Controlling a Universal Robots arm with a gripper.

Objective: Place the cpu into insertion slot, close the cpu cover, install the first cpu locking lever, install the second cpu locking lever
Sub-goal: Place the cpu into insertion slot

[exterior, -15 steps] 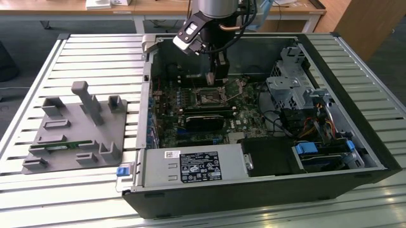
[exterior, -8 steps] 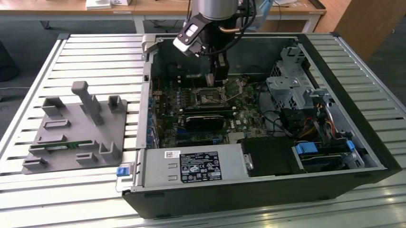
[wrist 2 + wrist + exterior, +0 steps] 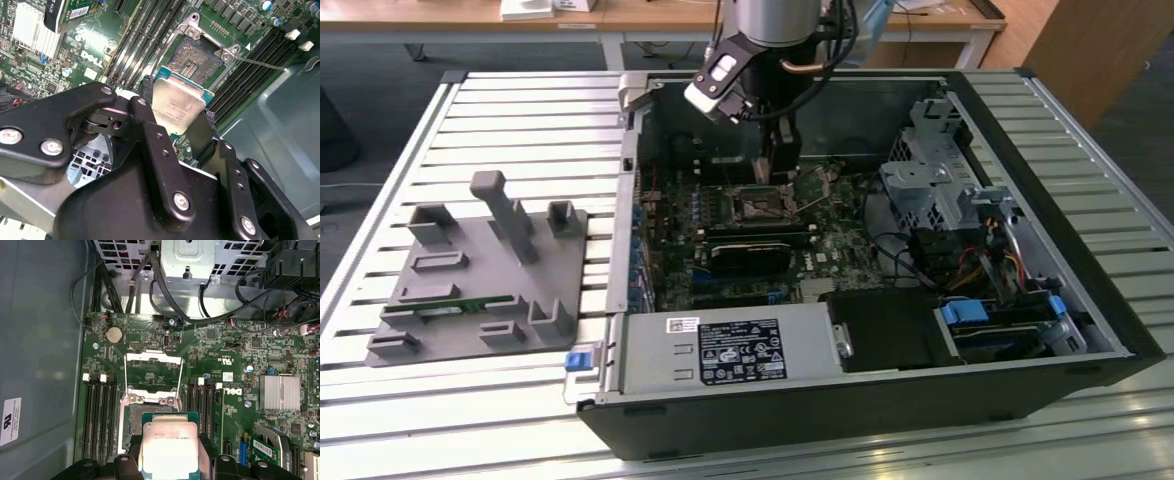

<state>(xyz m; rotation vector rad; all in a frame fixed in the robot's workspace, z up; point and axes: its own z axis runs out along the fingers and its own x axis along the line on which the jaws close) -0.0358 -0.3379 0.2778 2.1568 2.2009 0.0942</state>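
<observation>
While the black gripper (image 3: 177, 116) clamps the flat, square cpu (image 3: 178, 102) by its edges, the silvery-topped chip hangs over the dark square slot (image 3: 196, 54); the thin metal cover (image 3: 150, 357) lies flipped open.

Silvery-grey cpu (image 3: 177, 107) with teal-green border; black end effector (image 3: 176, 114); on the green motherboard (image 3: 240, 365), a dark, silver-rimmed insertion slot (image 3: 196, 52).
</observation>
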